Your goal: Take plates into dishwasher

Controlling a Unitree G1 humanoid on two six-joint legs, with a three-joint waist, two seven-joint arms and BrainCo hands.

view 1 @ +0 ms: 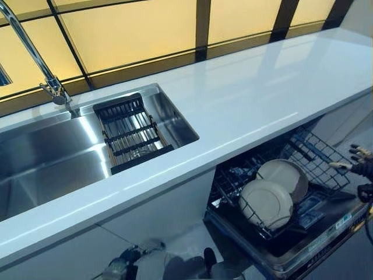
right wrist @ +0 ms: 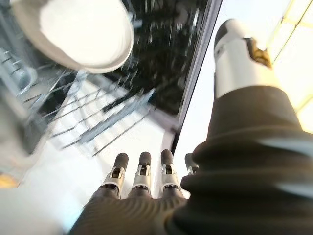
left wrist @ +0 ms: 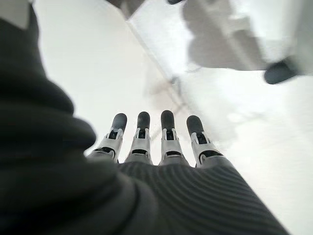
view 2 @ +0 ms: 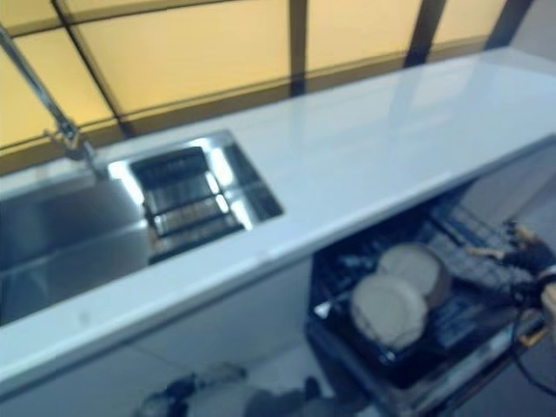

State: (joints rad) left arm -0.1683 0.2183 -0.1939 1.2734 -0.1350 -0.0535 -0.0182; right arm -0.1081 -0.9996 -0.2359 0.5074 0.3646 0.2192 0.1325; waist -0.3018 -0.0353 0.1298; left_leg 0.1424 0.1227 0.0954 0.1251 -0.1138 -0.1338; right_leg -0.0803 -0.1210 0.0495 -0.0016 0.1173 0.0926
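A long white countertop (view 1: 262, 99) holds a stainless steel sink (view 1: 52, 157) with a dark slatted drain rack (view 1: 131, 133) at its right end, and below the counter's right part the black wire dishwasher rack (view 1: 303, 169) stands pulled out. Two round cream plates (view 1: 266, 203) stand on edge in it, one just behind the other, faces tilted up toward the robot; no writing can be read anywhere. The right hand (view 1: 361, 166) hangs beside the rack's right edge with straight fingers holding nothing, and the left hand (left wrist: 161, 142), seen low down below the counter, is likewise straight-fingered and empty.

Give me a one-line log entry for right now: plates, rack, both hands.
plates: two, on edge in dishwasher rack | rack: pulled out under counter | right hand: open, empty, beside rack | left hand: open, empty | sink: no plates
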